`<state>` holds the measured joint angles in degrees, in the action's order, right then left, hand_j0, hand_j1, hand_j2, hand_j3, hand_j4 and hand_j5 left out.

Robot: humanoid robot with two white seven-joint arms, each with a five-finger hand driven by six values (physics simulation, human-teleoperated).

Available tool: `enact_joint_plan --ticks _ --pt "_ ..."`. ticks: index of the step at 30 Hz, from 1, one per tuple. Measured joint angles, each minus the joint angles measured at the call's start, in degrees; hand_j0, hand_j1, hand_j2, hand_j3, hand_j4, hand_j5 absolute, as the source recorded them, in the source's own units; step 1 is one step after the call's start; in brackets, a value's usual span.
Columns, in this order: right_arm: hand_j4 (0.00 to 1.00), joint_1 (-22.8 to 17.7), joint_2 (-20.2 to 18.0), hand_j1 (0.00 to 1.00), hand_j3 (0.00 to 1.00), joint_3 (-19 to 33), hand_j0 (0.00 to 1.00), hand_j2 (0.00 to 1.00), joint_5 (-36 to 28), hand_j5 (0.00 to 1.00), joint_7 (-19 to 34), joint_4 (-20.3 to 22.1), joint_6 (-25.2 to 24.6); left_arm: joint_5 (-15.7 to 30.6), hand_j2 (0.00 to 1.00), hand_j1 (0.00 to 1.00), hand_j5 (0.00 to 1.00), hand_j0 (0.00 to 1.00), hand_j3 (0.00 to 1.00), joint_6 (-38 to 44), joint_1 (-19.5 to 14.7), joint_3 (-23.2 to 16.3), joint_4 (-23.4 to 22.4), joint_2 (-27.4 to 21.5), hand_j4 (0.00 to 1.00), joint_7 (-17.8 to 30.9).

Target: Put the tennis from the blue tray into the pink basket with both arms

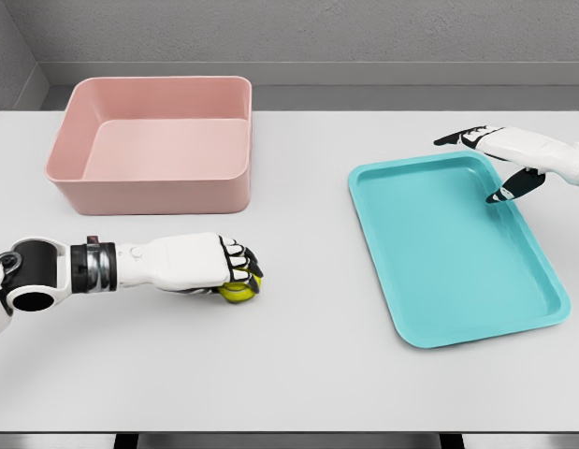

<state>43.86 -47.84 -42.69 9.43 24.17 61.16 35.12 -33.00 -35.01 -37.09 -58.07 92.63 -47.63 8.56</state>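
Observation:
A yellow-green tennis ball (237,292) lies low over the white table, left of the middle, with my left hand (235,269) curled over it from above and shut on it. The pink basket (149,182) stands behind that hand at the back left, and nothing shows inside it. The blue tray (439,309) sits on the right with nothing on it. My right hand (490,164) hovers over the tray's far right corner, fingers spread and holding nothing.
The white table (298,374) ends in a front edge near the bottom of the picture. A grey wall runs along the back behind the basket.

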Motion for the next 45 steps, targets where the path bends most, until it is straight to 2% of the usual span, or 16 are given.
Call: enact_joint_plan --ticks 25,45 --pt "1.00 0.00 0.08 1.00 1.00 0.00 1.00 1.00 0.00 1.00 -0.15 0.17 0.00 3.58 0.58 0.58 0.58 0.58 0.58 -0.03 -2.46 6.85 1.60 -4.45 0.58 -0.38" --pt "1.00 0.00 0.17 1.00 1.00 0.00 1.00 1.00 -0.02 1.00 -0.15 0.23 0.00 6.25 0.58 0.58 0.58 0.58 0.58 -0.05 -5.71 7.62 0.92 -5.85 0.58 -0.44"
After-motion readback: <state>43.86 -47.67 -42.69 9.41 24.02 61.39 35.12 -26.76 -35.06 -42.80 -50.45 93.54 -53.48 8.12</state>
